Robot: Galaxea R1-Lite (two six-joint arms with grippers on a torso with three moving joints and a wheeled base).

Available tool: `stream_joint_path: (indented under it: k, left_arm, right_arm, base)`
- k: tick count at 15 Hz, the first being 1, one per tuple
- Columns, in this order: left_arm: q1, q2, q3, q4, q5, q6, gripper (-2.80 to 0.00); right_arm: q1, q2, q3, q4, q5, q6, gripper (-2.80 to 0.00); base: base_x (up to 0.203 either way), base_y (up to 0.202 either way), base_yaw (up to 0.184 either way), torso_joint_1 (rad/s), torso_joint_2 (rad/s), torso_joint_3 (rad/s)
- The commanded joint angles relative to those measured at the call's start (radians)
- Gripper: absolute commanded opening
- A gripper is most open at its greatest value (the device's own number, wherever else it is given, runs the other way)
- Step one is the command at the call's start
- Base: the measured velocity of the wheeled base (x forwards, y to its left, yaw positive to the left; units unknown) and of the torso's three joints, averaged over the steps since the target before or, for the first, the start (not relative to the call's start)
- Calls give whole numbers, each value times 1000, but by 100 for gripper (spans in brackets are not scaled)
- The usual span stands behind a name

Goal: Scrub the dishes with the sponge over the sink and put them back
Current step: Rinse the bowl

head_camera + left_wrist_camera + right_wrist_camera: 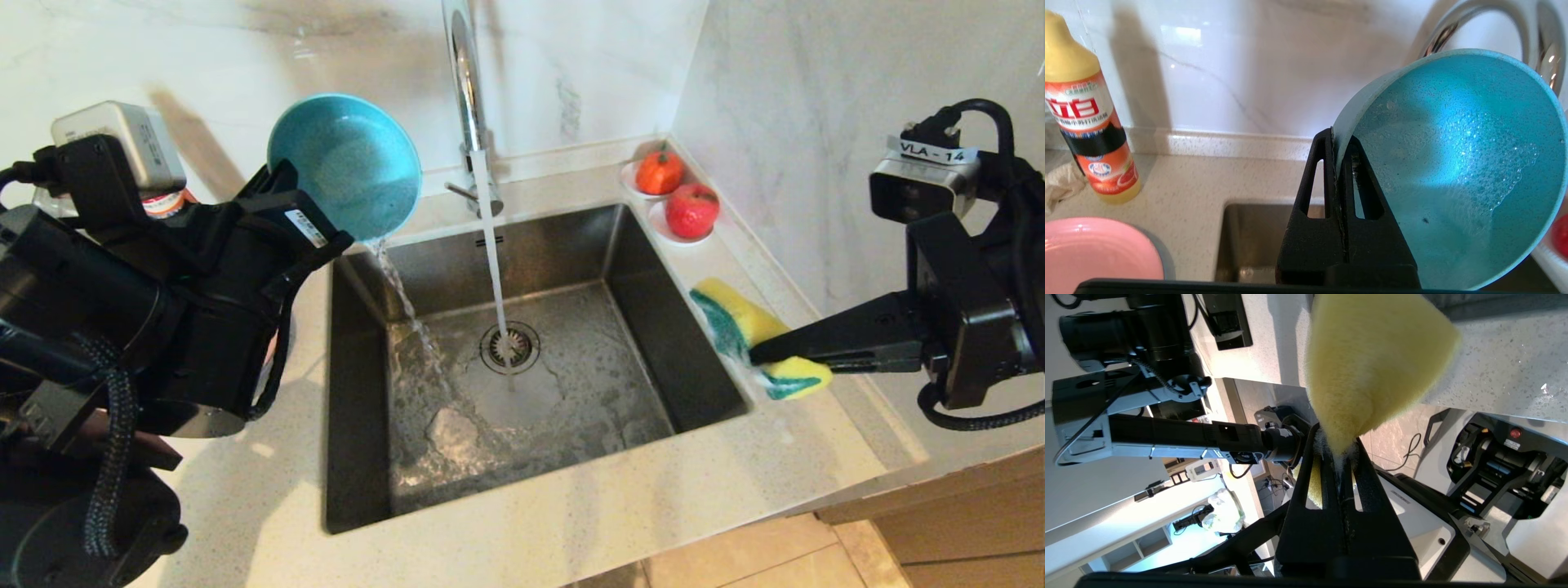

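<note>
Two grippers are at work over the counter. Nearest, the left gripper (339, 237) is clamped on the rim of the teal-blue bowl (347, 163), one finger inside the wall and one outside, holding it tipped steeply above the sink's far-left corner. Soapy water with small bubbles lies in the bowl's low side and spills over the lip in a thin stream into the sink (359, 457). Across the basin, the right gripper (759, 353) pinches the yellow-and-green sponge (747, 327) so tightly that it folds around the fingers; the sponge hangs just over the counter at the sink's right rim, foam clinging near the fingertips.

Inside the sink, wet patches spread around the round drain strainer (509, 346). A straight stream from the chrome faucet (467, 82) lands right on the strainer.

Beside the left arm, the wrist camera shows the pink plate (1094, 253) on the counter with a grey edge under it, and a dish-soap bottle (1084, 118) standing against the wall. At the far right corner, two red-orange fruits (676, 192) sit in small white dishes (661, 229) by the marble wall.
</note>
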Motion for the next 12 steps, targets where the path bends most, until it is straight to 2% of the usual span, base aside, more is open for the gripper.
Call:
stream_joint_path:
  k: [1, 6, 12]
  left_arm:
    - [-1, -1, -19, -8, -2, 11, -280]
    - [-1, 2, -64, -8, -13, 9, -280]
    - [0, -34, -159, -8, -68, 9, -280]
  right_arm:
    - [-1, 15, 3, 3, 4, 2, -280]
    - [-10, 23, 3, -11, 5, -1, -280]
    - [-21, 26, 10, -12, 8, -2, -280]
  base:
    - [0, 0, 0, 0, 0, 0]
    - [0, 0, 0, 0, 0, 0]
    - [0, 0, 0, 0, 0, 0]
